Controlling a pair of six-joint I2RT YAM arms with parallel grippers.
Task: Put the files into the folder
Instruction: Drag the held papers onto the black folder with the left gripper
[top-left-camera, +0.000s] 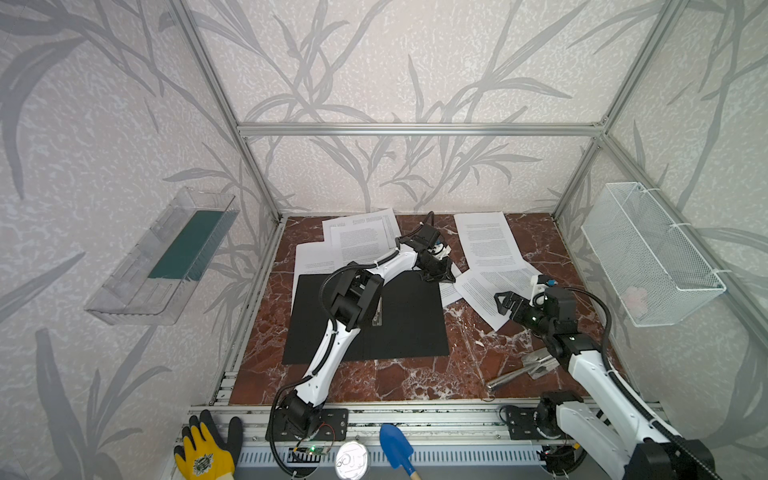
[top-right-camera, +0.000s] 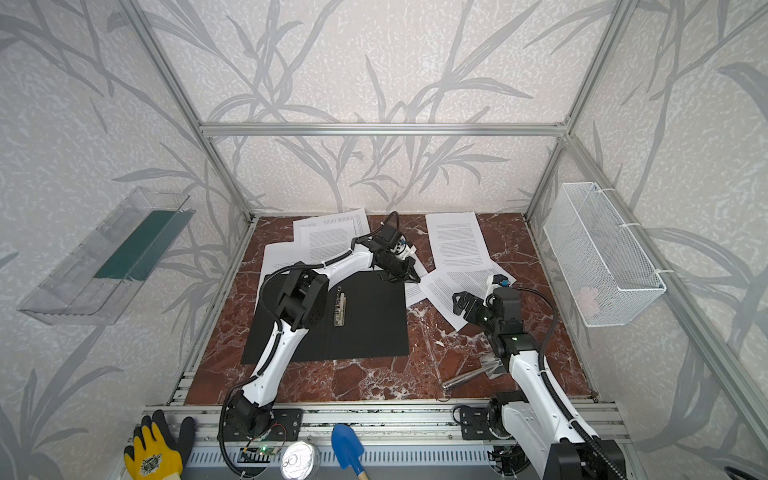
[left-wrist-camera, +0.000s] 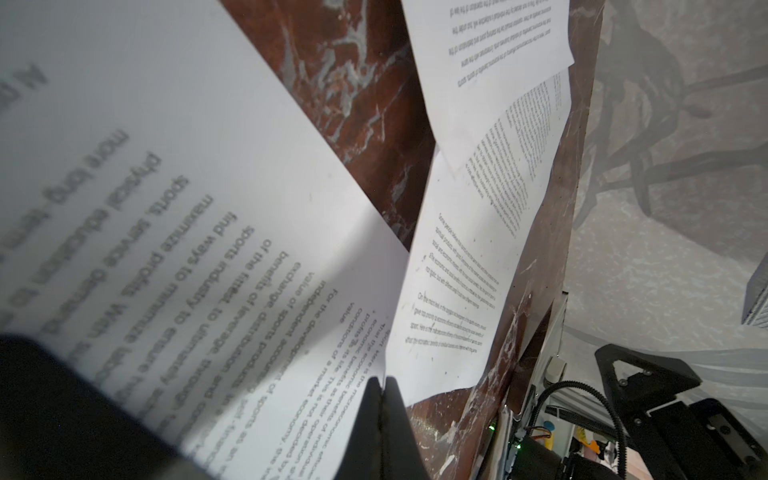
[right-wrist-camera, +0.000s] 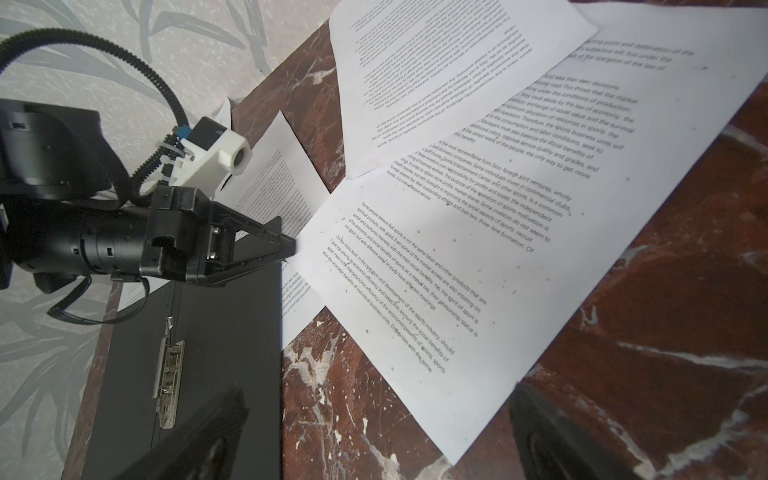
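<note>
Far left in both top views, a clear plastic tray (top-left-camera: 166, 257) hangs on the wall, and a yellow glove (top-left-camera: 205, 455) lies on the rail at the lower left. Moving in, there's the folder (top-left-camera: 399, 328) (top-right-camera: 365, 328), open and flat on the red marble worktop (top-left-camera: 415, 382) just left of centre, black inside up, with its metal clip (top-right-camera: 340, 307) running along the spine.

The files (top-left-camera: 361, 237) are scattered. A few overlap behind the folder towards the upper left of the worktop, while the others fan out to its right.

At the folder's far right corner, the left fingers (top-left-camera: 444, 276) (left-wrist-camera: 374, 399) are clenched tight. The left wrist view shows them pinching the edge of one sheet (left-wrist-camera: 208, 208), which rises at a slant from the worktop while its neighbours lie flat.

Further right, the right fingers (top-left-camera: 500, 298) (right-wrist-camera: 187, 440) are spread wide with nothing between them, hovering over the nearer overlapped pages. The right wrist view catches them only as dark blurs at the lower edge.

A metal tool (top-left-camera: 523, 370) lies at the lower right of the worktop, and a white wire basket (top-left-camera: 652, 253) hangs on the right wall.
</note>
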